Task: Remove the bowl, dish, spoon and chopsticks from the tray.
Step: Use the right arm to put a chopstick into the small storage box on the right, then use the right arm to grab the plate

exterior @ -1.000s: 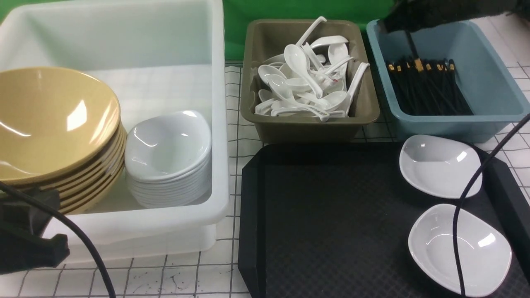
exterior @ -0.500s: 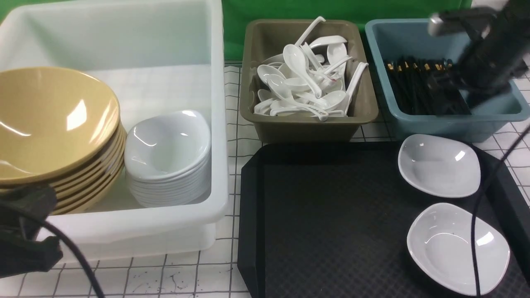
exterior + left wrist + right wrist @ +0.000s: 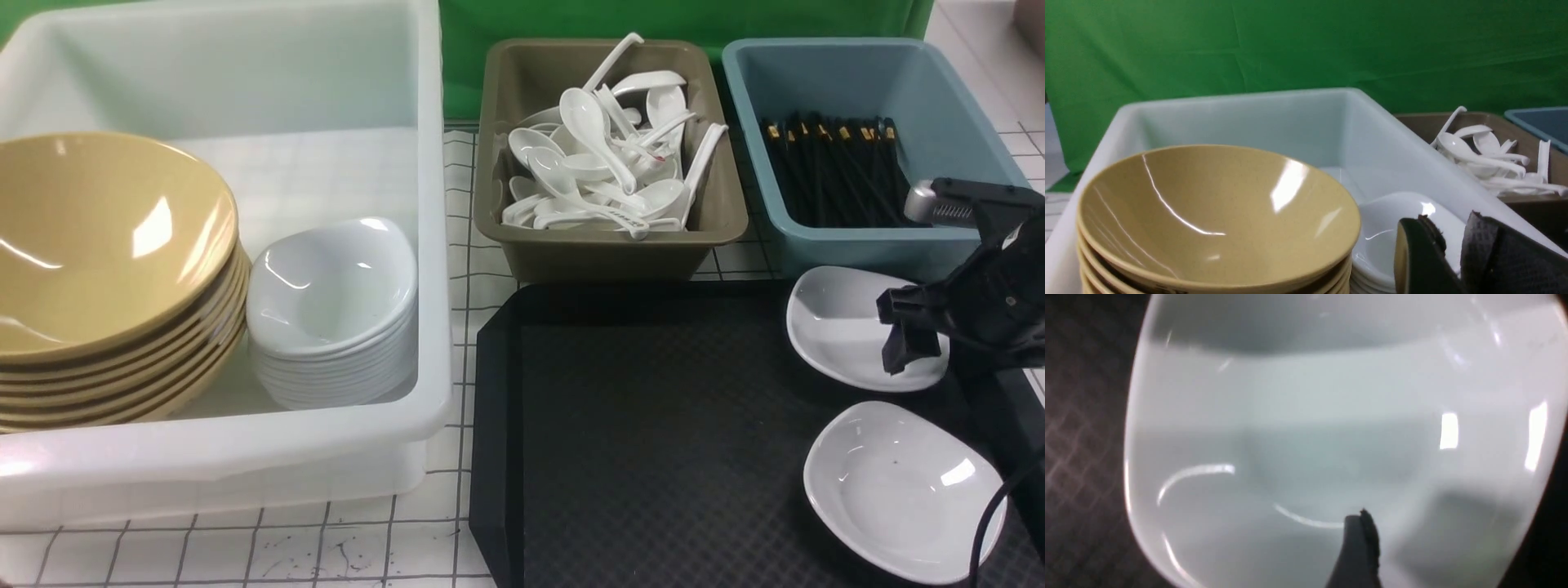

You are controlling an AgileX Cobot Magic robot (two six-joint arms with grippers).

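**Front view.** The tray (image 3: 653,425) lay on the gridded bench (image 3: 326,547), toward the robot's right. It carried two white dishes along its right side, the far dish (image 3: 833,327) and the near dish (image 3: 898,490), set apart from each other. The right hand (image 3: 918,282) hung over the right part of the far dish, released and grasping nothing, with one dark finger (image 3: 898,347) pointing down at the dish's inner slope. Whether that finger touched the glaze could not be told.

Behind the tray stood the blue tub (image 3: 963,106), holding the chopsticks (image 3: 833,171) laid side by side with their gold bands at the far end. Left of it, the olive tub (image 3: 531,90) held a heap of spoons (image 3: 588,163). One spoon handle (image 3: 624,218) bore small dark marks, too small to read. The white tub (image 3: 245,73) at left held the stacked bowls (image 3: 98,237) and, just beside them, a stack of white dishes (image 3: 335,286).

**Right wrist view.** The far dish (image 3: 1306,416) filled the frame, with tray texture (image 3: 1081,437) at its edge and one finger (image 3: 1357,547) over its hollow.

**Left wrist view.** The left hand (image 3: 1447,228) was near the white tub, level with the top bowl (image 3: 1208,212). A narrow gap showed between its fingers (image 3: 1421,261). It was nearly closed.
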